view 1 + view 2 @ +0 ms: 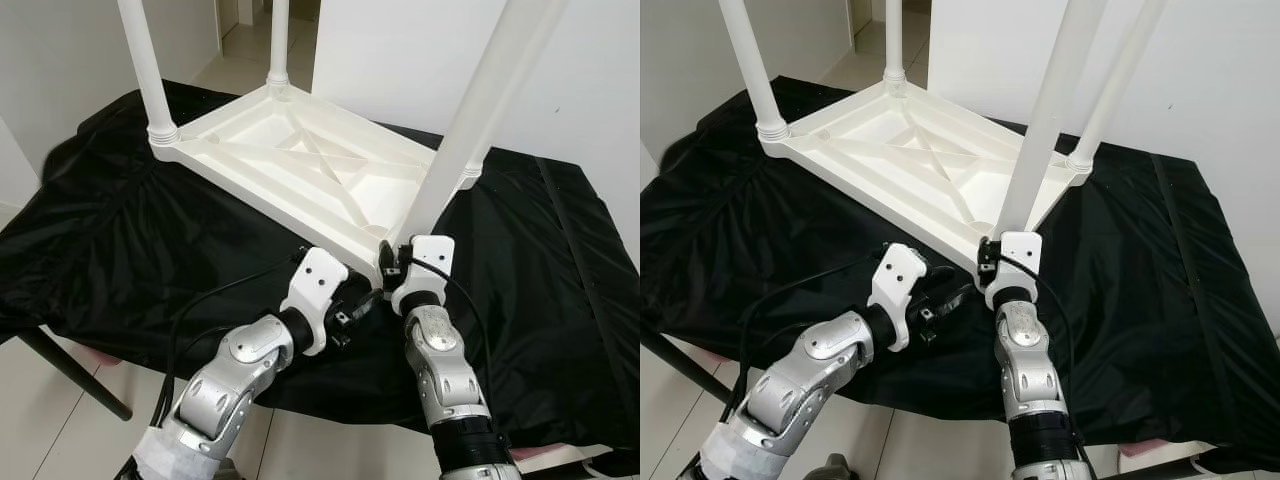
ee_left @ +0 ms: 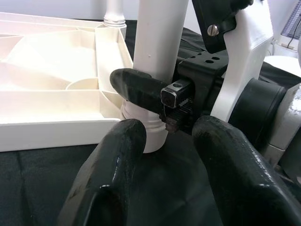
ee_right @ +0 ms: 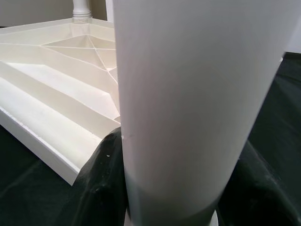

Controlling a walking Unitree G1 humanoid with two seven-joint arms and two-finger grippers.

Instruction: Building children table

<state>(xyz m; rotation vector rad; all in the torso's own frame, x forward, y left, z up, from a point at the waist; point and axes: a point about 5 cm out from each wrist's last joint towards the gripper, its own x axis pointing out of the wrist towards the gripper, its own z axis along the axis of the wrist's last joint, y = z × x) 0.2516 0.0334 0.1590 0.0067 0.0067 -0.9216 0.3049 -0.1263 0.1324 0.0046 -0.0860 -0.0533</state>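
nearest the camera, the two silver arms reached forward over the front edge of a black cloth [image 1: 120, 250] that covered the work surface. the left gripper [image 1: 362, 305] hovered just in front of the near corner of the upturned white children table top [image 1: 300, 165], its two black fingers [image 2: 110, 188] parted with nothing between them, pointing at the base of the nearest leg. in the left wrist view those fingers framed the foot of that leg and the right gripper's black finger wrapped around it.

the right gripper [image 1: 392, 262] sat at that same near corner, its fingers closed around the near table leg [image 1: 470, 120] low down, just above the collar where the leg met the corner socket. in the right wrist view the white leg [image 3: 188, 103] stood between the two black fingers [image 3: 101, 188], pressed on both sides. the leg rose from the corner and leaned towards the upper right of the head views.

beyond the grippers, the table top lay upside down on the cloth, its ribbed underside facing up with crossed stiffening ribs in the middle. a second leg [image 1: 148, 70] stood upright in the far left corner socket, a third [image 1: 278, 45] at the far corner, and a fourth [image 1: 1110, 95] rose from the right-hand corner. behind the table were a white wall [image 1: 590, 90] and a pale tiled floor [image 1: 235, 70] leading to a doorway.
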